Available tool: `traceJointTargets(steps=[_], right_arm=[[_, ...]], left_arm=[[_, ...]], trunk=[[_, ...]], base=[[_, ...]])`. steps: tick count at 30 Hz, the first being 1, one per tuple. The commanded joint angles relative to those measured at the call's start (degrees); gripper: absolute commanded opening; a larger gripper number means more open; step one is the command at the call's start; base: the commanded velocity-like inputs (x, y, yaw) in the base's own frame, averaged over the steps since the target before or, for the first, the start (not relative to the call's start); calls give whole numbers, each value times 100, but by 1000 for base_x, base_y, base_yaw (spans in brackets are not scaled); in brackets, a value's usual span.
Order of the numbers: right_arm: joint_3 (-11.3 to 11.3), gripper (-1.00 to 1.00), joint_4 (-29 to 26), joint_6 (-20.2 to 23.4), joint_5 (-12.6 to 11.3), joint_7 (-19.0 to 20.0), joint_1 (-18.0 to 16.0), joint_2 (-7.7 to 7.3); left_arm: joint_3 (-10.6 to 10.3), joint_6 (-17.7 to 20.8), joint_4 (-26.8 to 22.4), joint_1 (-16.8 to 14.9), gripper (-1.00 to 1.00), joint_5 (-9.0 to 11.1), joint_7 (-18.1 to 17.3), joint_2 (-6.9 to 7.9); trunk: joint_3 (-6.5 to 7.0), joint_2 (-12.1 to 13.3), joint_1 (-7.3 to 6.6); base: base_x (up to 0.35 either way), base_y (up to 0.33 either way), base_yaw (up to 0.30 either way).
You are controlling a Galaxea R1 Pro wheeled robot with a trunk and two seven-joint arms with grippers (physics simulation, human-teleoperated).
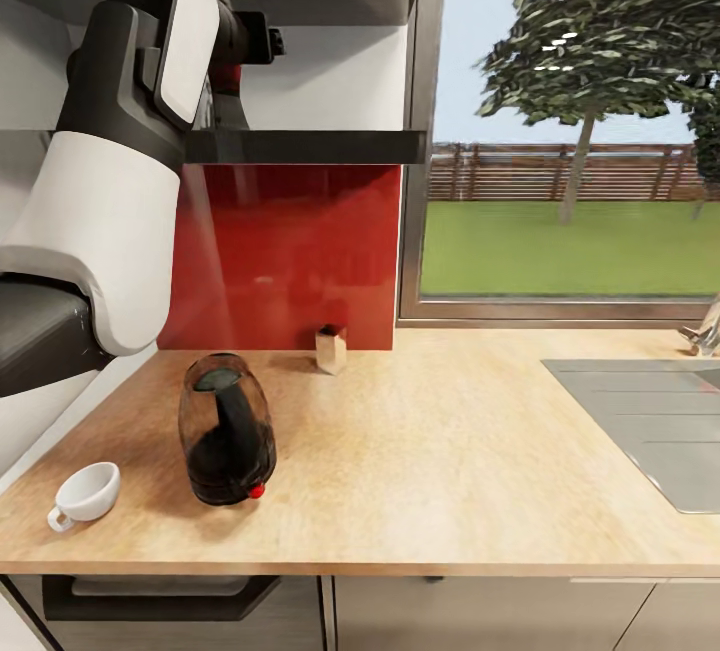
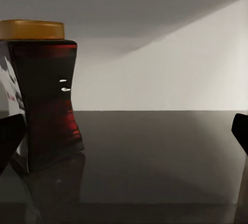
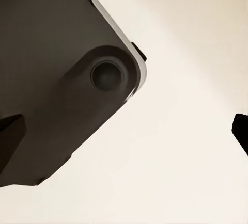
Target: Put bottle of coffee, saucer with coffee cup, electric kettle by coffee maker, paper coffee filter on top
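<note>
One step was in hand: the bottle of coffee (image 2: 44, 95) was being fetched from the kitchen shelf (image 1: 300, 146). In the left wrist view the left claw (image 2: 124, 141) was seen spread, the bottle near one fingertip; a sideways correction was judged necessary before clenching. The right claw (image 3: 124, 141) was seen released.

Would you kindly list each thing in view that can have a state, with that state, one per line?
bottle of coffee: upright on the shelf, yellow lid on, not gripped.
left gripper: open, bottle beside one finger.
right gripper: open, holding nothing.
electric kettle: upright on the countertop.
coffee cup: upright on the countertop, no saucer under it.
small box: upright by the red backsplash.
</note>
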Motion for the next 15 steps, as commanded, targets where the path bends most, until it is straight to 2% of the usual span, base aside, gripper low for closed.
traceJointTargets(steps=[1, 2, 6, 7, 15], right_arm=[[12, 100, 18, -37, -14, -4, -9, -2], [12, 100, 18, -38, -14, -5, -9, -2], [12, 100, 18, -43, -14, -8, -9, -3], [12, 100, 18, -41, -14, -8, -9, -3], [12, 100, 18, -44, -14, -8, -9, -3]], left_arm=[[-11, 14, -3, -5, 100, 60, 69, 2], [-11, 14, -5, -5, 100, 58, 85, 2], [-11, 22, -7, -5, 100, -65, 675, 9], [-11, 27, -1, -5, 100, -99, 924, 10], [-11, 38, 3, -5, 100, -138, 1151, 64]], trunk=[[-7, -5, 0], [-7, -5, 0], [-7, -5, 0], [-7, -5, 0], [-7, -5, 0]], base=[[2, -1, 0], [2, -1, 0], [0, 0, 0], [0, 0, 0], [7, 5, 0]])
